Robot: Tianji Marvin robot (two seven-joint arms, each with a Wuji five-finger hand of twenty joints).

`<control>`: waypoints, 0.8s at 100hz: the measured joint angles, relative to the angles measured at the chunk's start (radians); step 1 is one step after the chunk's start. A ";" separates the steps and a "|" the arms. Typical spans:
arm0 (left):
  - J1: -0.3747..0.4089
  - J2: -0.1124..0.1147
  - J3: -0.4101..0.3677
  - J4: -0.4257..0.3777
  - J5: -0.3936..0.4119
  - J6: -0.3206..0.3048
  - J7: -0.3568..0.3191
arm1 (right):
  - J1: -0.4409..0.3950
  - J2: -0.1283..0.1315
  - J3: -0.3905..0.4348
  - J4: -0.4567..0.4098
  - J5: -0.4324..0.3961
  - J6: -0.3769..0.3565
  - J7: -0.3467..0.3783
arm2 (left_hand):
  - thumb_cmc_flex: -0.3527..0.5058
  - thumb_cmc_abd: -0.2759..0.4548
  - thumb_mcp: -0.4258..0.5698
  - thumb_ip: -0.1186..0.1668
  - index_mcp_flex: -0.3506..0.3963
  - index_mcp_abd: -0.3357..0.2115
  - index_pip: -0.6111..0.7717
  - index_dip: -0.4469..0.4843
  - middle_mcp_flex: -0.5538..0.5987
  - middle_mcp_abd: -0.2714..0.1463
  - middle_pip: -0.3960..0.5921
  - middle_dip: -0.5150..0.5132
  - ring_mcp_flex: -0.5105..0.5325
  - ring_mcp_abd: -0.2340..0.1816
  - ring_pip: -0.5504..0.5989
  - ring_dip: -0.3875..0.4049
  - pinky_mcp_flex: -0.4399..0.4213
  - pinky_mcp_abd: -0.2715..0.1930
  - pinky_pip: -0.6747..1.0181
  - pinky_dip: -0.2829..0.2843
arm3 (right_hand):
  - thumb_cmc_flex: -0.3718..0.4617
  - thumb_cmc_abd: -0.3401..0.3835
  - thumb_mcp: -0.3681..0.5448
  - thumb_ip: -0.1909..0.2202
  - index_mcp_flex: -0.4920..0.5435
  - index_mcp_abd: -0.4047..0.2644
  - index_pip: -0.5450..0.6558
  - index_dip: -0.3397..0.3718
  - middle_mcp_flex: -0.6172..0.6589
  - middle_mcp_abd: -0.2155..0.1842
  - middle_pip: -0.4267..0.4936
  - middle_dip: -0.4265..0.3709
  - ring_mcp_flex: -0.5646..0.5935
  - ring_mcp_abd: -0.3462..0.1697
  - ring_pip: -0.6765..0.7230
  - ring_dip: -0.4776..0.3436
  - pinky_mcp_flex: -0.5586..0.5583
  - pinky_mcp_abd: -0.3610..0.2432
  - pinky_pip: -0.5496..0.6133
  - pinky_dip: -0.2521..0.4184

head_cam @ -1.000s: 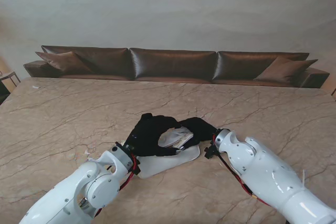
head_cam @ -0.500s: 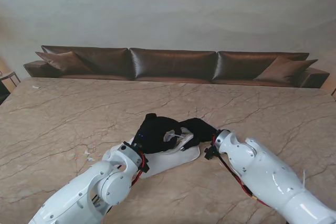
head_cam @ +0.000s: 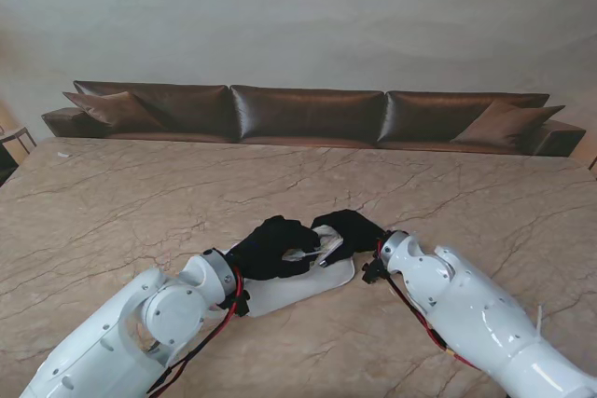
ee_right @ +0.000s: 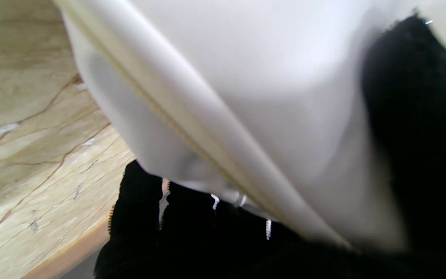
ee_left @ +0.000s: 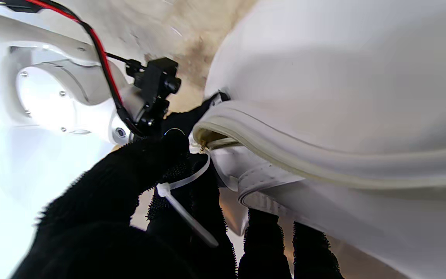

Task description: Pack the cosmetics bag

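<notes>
Left hand [head_cam: 270, 247] is open at the cable-tie pull [ee_left: 186, 195] on the zip [ee_left: 285, 145] at the bag's [head_cam: 289, 291] end. Right hand [head_cam: 347, 232] is clamped on the bag's far end, fingers wrapped over the fabric. White bag lies flat on the marble table [head_cam: 121, 202], centre, near the robot, w/ both hands touching it. Zip looks part open; contents can't be seen. Judgement: step is working the zip. Do it well by pulling along the zip line, not upward, while right hand keeps fabric taut; slack would likely jam the slider. Sofa [head_cam: 308, 114] sits beyond the table.
</notes>
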 measured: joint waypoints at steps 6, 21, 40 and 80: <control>0.002 0.010 -0.016 -0.005 -0.061 -0.001 -0.041 | -0.003 0.000 0.003 -0.004 -0.004 0.005 0.000 | 0.010 0.020 -0.019 0.000 0.009 0.012 0.000 0.022 -0.021 0.000 0.003 -0.031 -0.015 -0.002 -0.018 -0.010 0.011 -0.009 -0.035 -0.051 | 0.000 0.000 0.000 0.000 0.000 -0.002 0.000 0.006 0.000 -0.002 0.000 0.000 0.000 0.000 0.000 0.002 0.000 0.000 0.001 0.000; 0.017 0.019 -0.057 -0.012 -0.042 -0.015 -0.048 | -0.003 0.000 0.007 -0.009 -0.005 0.011 0.012 | 0.010 0.032 -0.030 0.000 0.033 0.012 0.000 0.035 -0.021 -0.007 0.002 -0.042 -0.029 -0.007 -0.045 -0.022 0.013 -0.010 -0.071 -0.137 | 0.000 0.001 -0.011 -0.001 0.000 -0.006 -0.001 0.007 0.000 -0.006 0.001 0.001 0.000 -0.001 0.002 0.008 0.000 0.000 0.002 0.000; 0.044 0.020 -0.111 -0.011 -0.138 -0.031 -0.074 | -0.008 0.002 0.019 -0.025 -0.010 0.029 0.032 | 0.010 0.032 -0.030 0.000 0.087 0.038 0.000 0.050 -0.021 -0.007 0.002 -0.042 -0.042 -0.009 -0.065 -0.032 0.023 -0.010 -0.101 -0.254 | 0.000 0.015 -0.023 -0.006 0.000 -0.006 -0.008 0.018 -0.001 -0.007 0.001 0.002 0.000 -0.001 0.002 0.008 0.000 0.000 0.008 0.000; 0.160 0.024 -0.277 -0.058 -0.058 -0.095 -0.080 | -0.022 0.001 0.050 -0.044 -0.037 0.063 0.049 | 0.010 0.032 -0.039 0.000 0.123 0.037 0.000 0.059 -0.038 -0.006 -0.006 -0.042 -0.042 -0.009 -0.081 -0.032 0.023 -0.007 -0.101 -0.258 | 0.000 0.049 -0.072 -0.012 0.000 -0.007 -0.021 0.042 -0.004 -0.020 0.001 0.002 0.000 -0.002 0.002 0.008 0.000 0.000 0.009 0.000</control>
